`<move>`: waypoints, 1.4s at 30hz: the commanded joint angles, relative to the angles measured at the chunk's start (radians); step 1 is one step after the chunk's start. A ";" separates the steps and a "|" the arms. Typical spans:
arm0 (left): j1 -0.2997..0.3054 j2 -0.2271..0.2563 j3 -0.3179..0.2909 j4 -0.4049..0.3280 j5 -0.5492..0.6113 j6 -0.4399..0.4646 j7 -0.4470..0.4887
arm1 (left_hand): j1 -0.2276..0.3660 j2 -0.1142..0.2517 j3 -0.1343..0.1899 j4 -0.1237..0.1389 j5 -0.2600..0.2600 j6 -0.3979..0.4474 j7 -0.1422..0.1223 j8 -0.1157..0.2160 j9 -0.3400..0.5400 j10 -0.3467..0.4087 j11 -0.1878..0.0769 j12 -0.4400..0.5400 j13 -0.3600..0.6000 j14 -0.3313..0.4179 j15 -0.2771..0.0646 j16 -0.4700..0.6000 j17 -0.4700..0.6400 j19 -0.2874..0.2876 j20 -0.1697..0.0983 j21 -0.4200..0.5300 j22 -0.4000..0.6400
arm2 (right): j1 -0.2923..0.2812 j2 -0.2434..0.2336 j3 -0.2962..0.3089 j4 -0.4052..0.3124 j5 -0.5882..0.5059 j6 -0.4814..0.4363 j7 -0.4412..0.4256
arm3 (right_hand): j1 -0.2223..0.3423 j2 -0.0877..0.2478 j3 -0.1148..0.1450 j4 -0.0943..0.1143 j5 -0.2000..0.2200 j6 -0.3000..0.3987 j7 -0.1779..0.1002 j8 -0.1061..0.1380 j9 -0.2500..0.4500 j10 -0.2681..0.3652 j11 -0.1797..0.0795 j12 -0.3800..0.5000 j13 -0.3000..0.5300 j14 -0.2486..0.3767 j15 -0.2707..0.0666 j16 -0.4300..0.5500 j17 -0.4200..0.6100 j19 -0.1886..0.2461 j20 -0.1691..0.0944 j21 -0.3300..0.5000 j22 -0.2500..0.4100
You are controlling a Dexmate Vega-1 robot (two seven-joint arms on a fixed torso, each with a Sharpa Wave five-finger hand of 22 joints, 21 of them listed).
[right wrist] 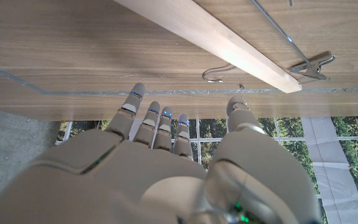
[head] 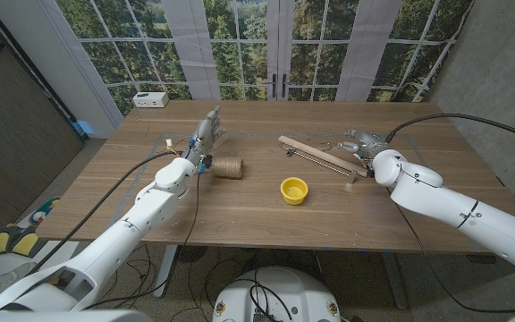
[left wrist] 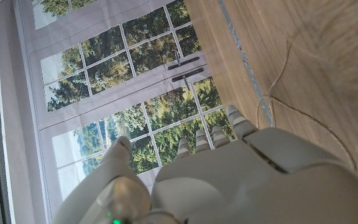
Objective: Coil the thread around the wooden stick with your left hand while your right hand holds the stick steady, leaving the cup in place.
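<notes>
**A:** The brown spool of thread (head: 228,167) — where does it lie?

**B:** On its side, left of centre in the head view, on the wooden table (head: 240,210), just right of the robot's left wrist. A loose strand of thin brown thread (left wrist: 303,112) runs over the boards in the left wrist view.

**A:** And the long pale wooden stick (head: 320,153)?

**B:** Right of centre in the head view, slanting from upper left to lower right, flat on the table. A thin metal rod (head: 316,161) lies close alongside it. In the right wrist view the stick (right wrist: 210,40) crosses the upper part of the frame, with the wire rod (right wrist: 278,31) beside it.

**A:** What of the left hand (head: 206,131)?

**B:** It is in the upper left of the head view, fingers reaching up the picture, above the spool. The left wrist view shows the fingers (left wrist: 238,124) extended side by side, holding nothing.

**A:** The right hand (head: 363,143)?

**B:** At the stick's right end in the head view. In the right wrist view its fingers (right wrist: 157,121) are stretched out with small gaps, empty, apart from the stick.

**A:** The cup?

**B:** The small yellow round cup (head: 294,190) stands upright near the middle of the head view, below the stick and right of the spool, touching neither.
</notes>
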 commanded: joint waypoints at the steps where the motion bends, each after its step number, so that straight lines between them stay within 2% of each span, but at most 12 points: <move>1: -0.008 -0.007 0.005 0.003 -0.001 0.009 0.000 | -0.001 0.008 -0.004 0.000 0.009 0.003 0.003 0.006 0.006 0.007 0.001 0.002 0.001 0.001 0.000 0.000 0.006 0.003 -0.001 0.008 0.003 | 0.040 0.003 -0.052 0.014 -0.036 -0.045 0.053 | 0.010 -0.003 0.002 0.007 0.001 0.009 0.003 0.005 0.005 0.009 0.004 0.009 0.005 0.011 -0.002 0.008 0.005 0.012 -0.001 0.004 0.001; 8: -0.006 -0.006 0.005 -0.001 0.002 0.011 0.004 | 0.000 0.008 -0.004 0.001 0.009 0.004 0.002 0.005 0.006 0.007 0.001 0.001 0.001 0.001 0.001 -0.001 0.006 0.003 -0.001 0.008 0.003 | 0.056 0.002 -0.074 0.022 -0.050 -0.055 0.080 | 0.011 -0.004 0.001 0.008 0.001 0.013 0.002 0.005 0.005 0.012 0.006 0.009 0.005 0.012 -0.003 0.009 0.006 0.011 -0.001 0.004 0.002; 31: 0.004 -0.004 0.006 -0.009 0.002 0.005 0.003 | 0.001 0.009 -0.005 0.001 0.010 0.005 0.003 0.004 0.006 0.009 0.004 -0.001 0.002 0.001 0.001 -0.001 0.006 0.003 -0.002 0.007 0.003 | 0.054 -0.006 -0.104 -0.007 -0.068 -0.106 0.112 | 0.019 -0.005 0.001 0.010 0.001 0.026 0.000 0.007 0.005 0.028 0.005 0.011 0.006 0.015 -0.004 0.009 0.008 0.012 -0.001 0.003 0.002; 42: 0.011 -0.002 0.004 -0.013 0.001 0.001 0.003 | 0.001 0.009 -0.006 0.001 0.010 0.005 0.003 0.004 0.006 0.009 0.004 -0.001 0.002 0.001 0.001 -0.002 0.006 0.004 -0.002 0.007 0.003 | 0.078 -0.001 -0.151 -0.003 -0.106 -0.135 0.134 | 0.026 -0.004 0.003 0.009 0.002 0.027 -0.001 0.005 0.005 0.031 0.000 0.010 0.006 0.017 -0.007 0.008 0.008 0.014 -0.003 0.003 0.002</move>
